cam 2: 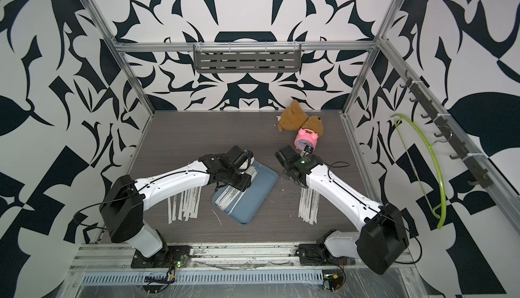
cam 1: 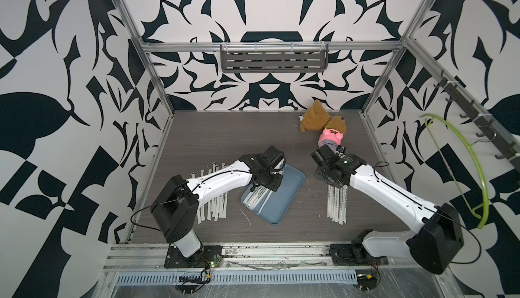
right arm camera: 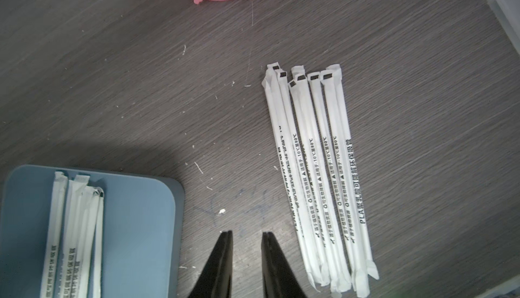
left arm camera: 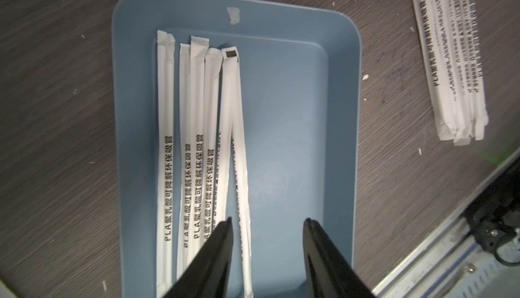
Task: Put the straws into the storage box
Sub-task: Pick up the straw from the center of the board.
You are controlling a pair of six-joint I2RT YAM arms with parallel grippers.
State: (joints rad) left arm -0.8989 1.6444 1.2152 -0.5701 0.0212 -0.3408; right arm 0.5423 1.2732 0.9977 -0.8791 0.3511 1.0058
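Left gripper (left arm camera: 268,220) is hanging empty, jaws parted, over the shallow blue-grey plastic storage box (left arm camera: 343,113), where several white paper-wrapped straws (left arm camera: 164,142) are lying packed to one side, leaving room for the bundle (right arm camera: 318,170) beside the parted, empty right gripper (right arm camera: 247,232).

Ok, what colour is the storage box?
The storage box is plain blue-grey, no pattern; the left wrist view shows it best.

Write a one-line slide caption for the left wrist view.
Left gripper, jaws apart, above the storage box where several wrapped straws lie lengthwise; a second straw bundle waits on the table.
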